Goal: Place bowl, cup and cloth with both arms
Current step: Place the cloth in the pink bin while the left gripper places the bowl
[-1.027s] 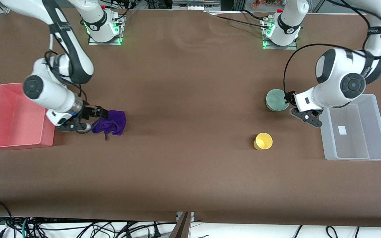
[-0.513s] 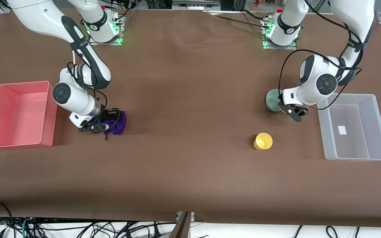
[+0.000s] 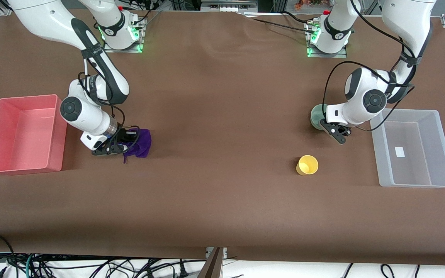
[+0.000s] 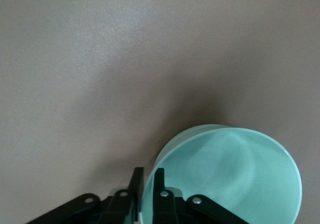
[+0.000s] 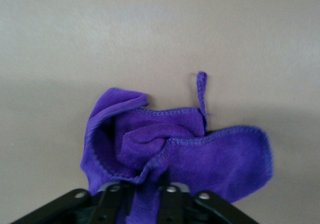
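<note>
Brown felt covered the table (image 3: 222, 116) edge to edge, both arm bases lit green along the top of the frame.

From my station I logged the left gripper (image 3: 333, 131) first. In the left wrist view its fingers (image 4: 159, 194) were pinched together on the rim of the bowl (image 4: 230, 176), one inside the wall and one outside, the gap between them very narrow. In the front view that mint bowl (image 3: 317, 116) sat at right of centre, half covered by the wrist, just beside the clear bin (image 3: 440, 154) at the right edge.

I noted the right gripper (image 3: 124, 139) at left of centre, low at the table. Its wrist view showed the fingers (image 5: 170, 196) drawn in on a fold of the cloth (image 5: 175, 149), purple fabric bunched between them, a loose thread running up from the hem. In the front view the cloth (image 3: 141, 141) lay bunched against the gripper, near the pink bin (image 3: 56, 131) at the left edge but not touching it.

I saw the cup (image 3: 307, 165) upright and alone in the lower right quarter, nearer the front camera than the bowl, apart from both grippers.
</note>
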Robot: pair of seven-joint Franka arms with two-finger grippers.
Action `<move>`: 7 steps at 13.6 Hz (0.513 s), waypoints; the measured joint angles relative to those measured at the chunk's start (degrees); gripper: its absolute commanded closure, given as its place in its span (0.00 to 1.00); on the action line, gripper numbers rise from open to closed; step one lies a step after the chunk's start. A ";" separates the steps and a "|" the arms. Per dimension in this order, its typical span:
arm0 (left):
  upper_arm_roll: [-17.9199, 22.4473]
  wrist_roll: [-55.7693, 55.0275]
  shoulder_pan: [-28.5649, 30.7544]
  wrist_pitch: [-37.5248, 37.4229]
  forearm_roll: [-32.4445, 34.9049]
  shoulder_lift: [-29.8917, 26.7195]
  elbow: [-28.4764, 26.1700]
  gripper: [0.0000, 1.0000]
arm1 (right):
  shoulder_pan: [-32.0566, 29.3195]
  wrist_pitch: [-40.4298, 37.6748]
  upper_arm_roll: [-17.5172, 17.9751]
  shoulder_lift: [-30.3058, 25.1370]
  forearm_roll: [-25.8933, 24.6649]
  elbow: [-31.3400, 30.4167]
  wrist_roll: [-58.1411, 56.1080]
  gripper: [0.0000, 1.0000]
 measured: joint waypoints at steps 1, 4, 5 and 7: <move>-0.04 0.70 0.00 -0.05 0.00 -0.42 0.25 1.00 | -0.15 -2.38 -0.40 -0.61 0.00 1.33 -1.02 1.00; -0.04 0.93 0.02 -4.09 0.00 -2.85 3.21 1.00 | -0.55 -15.69 -3.59 -3.13 -0.03 8.60 -5.44 1.00; -0.02 0.95 0.07 -8.64 0.00 -3.91 5.74 1.00 | -0.70 -21.55 -5.50 -4.05 -0.05 11.88 -8.17 1.00; 0.16 1.99 0.31 -20.69 0.00 -5.48 13.57 1.00 | -1.09 -34.62 -10.19 -5.38 -0.09 19.39 -14.90 1.00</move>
